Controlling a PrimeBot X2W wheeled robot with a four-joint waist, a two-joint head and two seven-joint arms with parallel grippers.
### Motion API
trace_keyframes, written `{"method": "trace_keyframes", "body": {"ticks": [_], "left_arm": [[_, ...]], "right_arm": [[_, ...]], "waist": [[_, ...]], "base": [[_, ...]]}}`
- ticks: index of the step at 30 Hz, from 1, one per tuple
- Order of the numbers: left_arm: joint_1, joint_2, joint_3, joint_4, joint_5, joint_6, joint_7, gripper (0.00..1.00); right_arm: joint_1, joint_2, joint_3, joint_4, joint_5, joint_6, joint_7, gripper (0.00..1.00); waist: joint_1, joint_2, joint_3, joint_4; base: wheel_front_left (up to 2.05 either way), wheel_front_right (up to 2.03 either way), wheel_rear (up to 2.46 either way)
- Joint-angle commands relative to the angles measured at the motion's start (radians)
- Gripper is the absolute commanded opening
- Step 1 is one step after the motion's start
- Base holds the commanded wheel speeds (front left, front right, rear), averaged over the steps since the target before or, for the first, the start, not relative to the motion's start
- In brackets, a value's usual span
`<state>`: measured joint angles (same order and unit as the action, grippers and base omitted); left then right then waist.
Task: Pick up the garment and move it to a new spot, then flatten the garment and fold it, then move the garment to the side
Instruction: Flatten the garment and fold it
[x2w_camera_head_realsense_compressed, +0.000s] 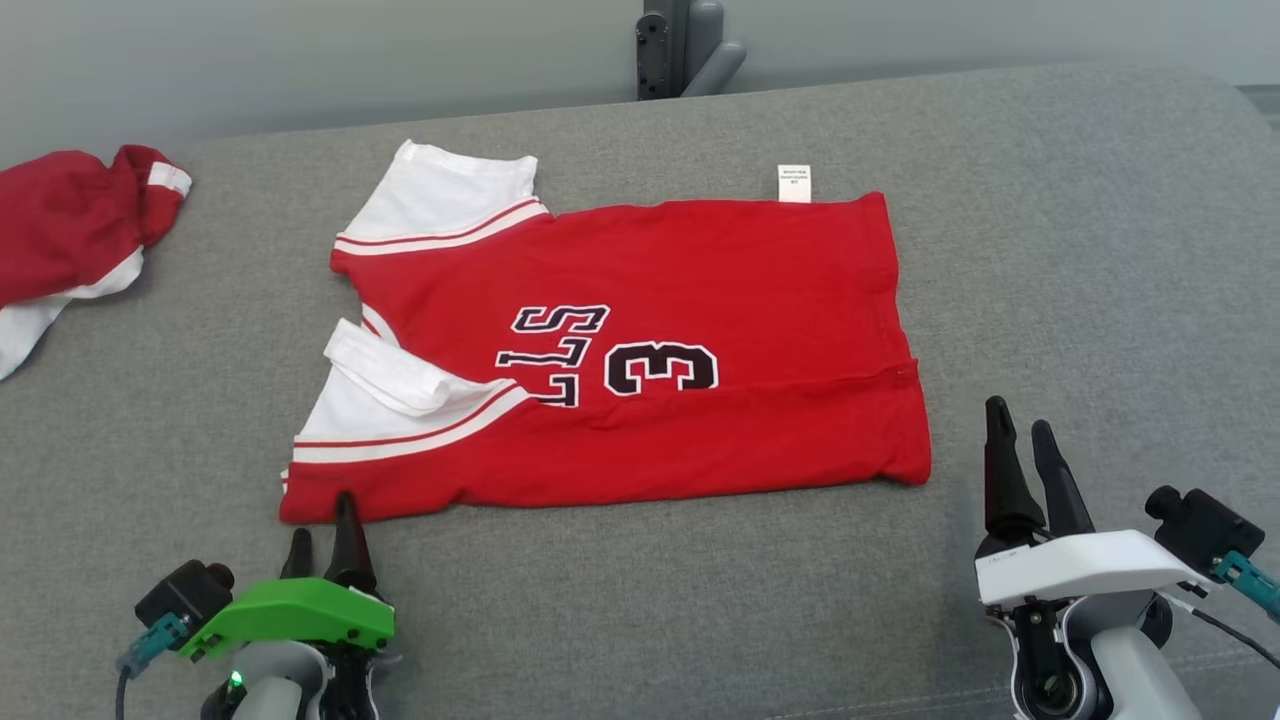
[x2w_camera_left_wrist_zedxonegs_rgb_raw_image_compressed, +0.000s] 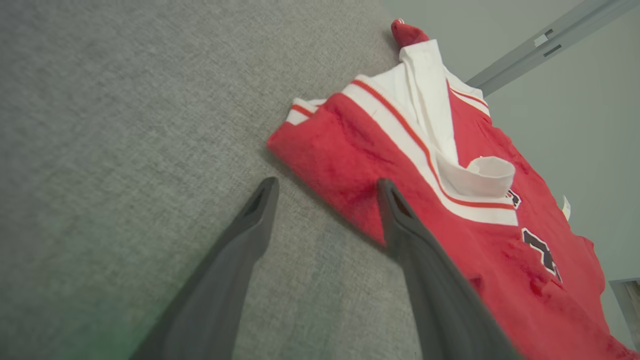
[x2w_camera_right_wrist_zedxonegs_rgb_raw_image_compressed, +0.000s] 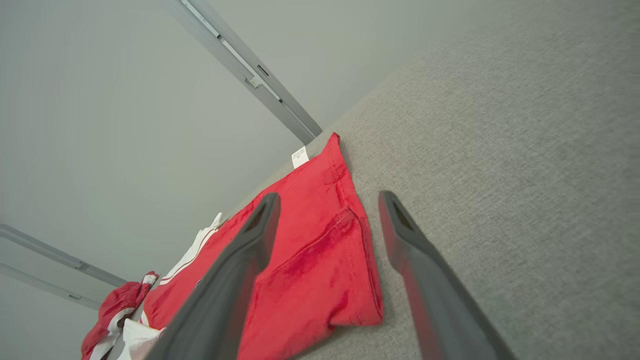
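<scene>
**Jersey Lay Flat, Both Claws Spread and Empty**

The red garment (x2w_camera_head_realsense_compressed: 640, 340) lay spread near the middle of the grey padded surface (x2w_camera_head_realsense_compressed: 1080, 250). In the head view its white sleeves pointed toward 9 o'clock and its hem toward 3 o'clock. The lettering and the number 3 faced up, turned sideways. The nearer sleeve (x2w_camera_head_realsense_compressed: 395, 385) was folded back on itself. A small white tag (x2w_camera_head_realsense_compressed: 794, 183) stuck out from the far edge at about 1 o'clock.

The left gripper (x2w_camera_head_realsense_compressed: 322, 517) sat at 7 o'clock with its fingers spread wide, holding nothing. One fingertip (x2w_camera_left_wrist_zedxonegs_rgb_raw_image_compressed: 387, 192) overlapped the garment's near corner at the sleeve end; whether it touched the cloth could not be told. The right gripper (x2w_camera_head_realsense_compressed: 1018, 414) sat at 4 o'clock, fingers likewise apart and empty, near the hem's near corner but off the cloth.

A second garment (x2w_camera_head_realsense_compressed: 70, 230), red and white, lay crumpled at 10 o'clock, well apart. A dark grey fixture (x2w_camera_head_realsense_compressed: 685, 45) stood at 12 o'clock beyond the surface.
</scene>
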<state>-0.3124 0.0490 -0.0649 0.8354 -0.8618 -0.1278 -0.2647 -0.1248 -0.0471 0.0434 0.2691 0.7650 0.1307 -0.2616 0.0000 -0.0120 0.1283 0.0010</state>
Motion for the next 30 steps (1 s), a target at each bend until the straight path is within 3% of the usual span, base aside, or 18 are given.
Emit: {"method": "trace_keyframes", "body": {"ticks": [1,6,7,8,9,10,19,25,30], "left_arm": [[-0.029,0.004,0.020,0.019,-0.001,-0.003,0.001,1.00],[-0.054,0.004,0.049,0.040,-0.021,-0.003,0.002,1.00],[-0.057,0.003,0.052,0.042,-0.024,-0.003,0.002,0.70],[-0.059,0.004,0.057,0.041,-0.026,-0.004,0.002,0.48],[-0.061,0.007,0.065,0.036,-0.026,-0.004,0.002,0.20],[-0.062,0.007,0.072,0.027,-0.029,-0.004,0.002,0.00],[-0.016,0.007,0.104,-0.115,-0.009,-0.004,0.001,0.00],[0.039,0.005,0.079,-0.235,0.000,-0.004,0.001,0.00],[0.061,0.004,0.034,-0.282,-0.007,-0.004,0.001,0.00]], "right_arm": [[-0.003,-0.004,-0.001,-0.005,0.000,0.000,-0.002,1.00],[-0.009,-0.003,-0.003,-0.006,-0.005,0.000,-0.002,1.00],[-0.009,-0.004,-0.004,-0.005,-0.006,0.000,-0.002,1.00],[-0.009,-0.003,-0.004,-0.006,-0.006,0.000,-0.002,1.00],[-0.007,-0.003,-0.002,-0.005,-0.006,0.000,-0.002,1.00],[-0.005,-0.003,0.000,-0.002,-0.006,0.000,-0.002,1.00],[-0.013,-0.003,0.061,0.140,-0.015,0.000,-0.002,1.00],[-0.103,-0.003,0.090,0.324,-0.003,0.000,0.000,1.00],[-0.161,-0.004,0.157,0.388,0.028,0.000,0.000,1.00]], "waist": [[0.0000,0.0120,0.025,-0.033],[0.0000,0.0120,0.040,-0.054],[0.0000,0.0120,0.042,-0.058],[0.0000,0.0120,0.043,-0.060],[0.0000,0.0120,0.045,-0.062],[0.0000,0.0120,0.046,-0.064],[0.0000,0.0120,0.033,-0.045],[0.0000,0.0120,0.024,-0.013],[0.0000,0.0120,0.021,0.012]], "base": [[0.00,0.00,0.00],[0.00,0.00,0.00],[0.00,0.00,0.00],[0.00,0.00,0.00],[0.00,0.00,0.00],[0.00,0.00,0.00],[0.00,0.00,0.00],[0.00,0.00,0.00],[0.00,0.00,0.00]]}}
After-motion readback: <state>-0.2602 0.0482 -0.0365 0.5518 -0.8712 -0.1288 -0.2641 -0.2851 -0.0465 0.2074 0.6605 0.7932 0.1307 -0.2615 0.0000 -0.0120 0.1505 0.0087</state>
